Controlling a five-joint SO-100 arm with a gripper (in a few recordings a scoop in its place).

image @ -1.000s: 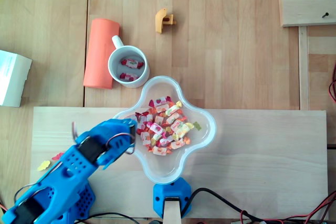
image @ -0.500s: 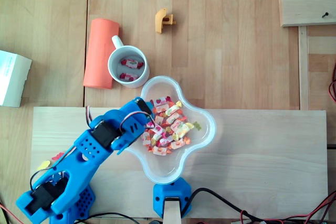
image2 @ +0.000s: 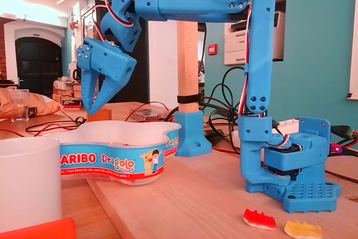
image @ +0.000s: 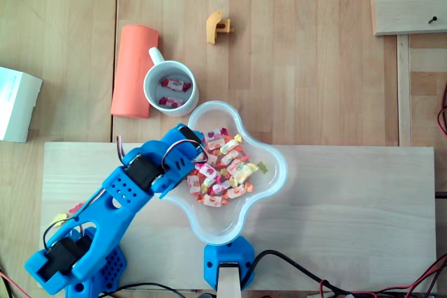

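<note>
In the fixed view the wall of the bowl (image2: 112, 163) is hiding the candies (image: 216, 165); the gripper (image2: 96, 110) is hanging over its edge, fingers nearly together, gripping nothing visible.

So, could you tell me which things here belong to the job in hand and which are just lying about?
In hand: gripper, candy bowl, candies, white mug.
Lying about: orange roll, yellow part, white box, gummies.
</note>
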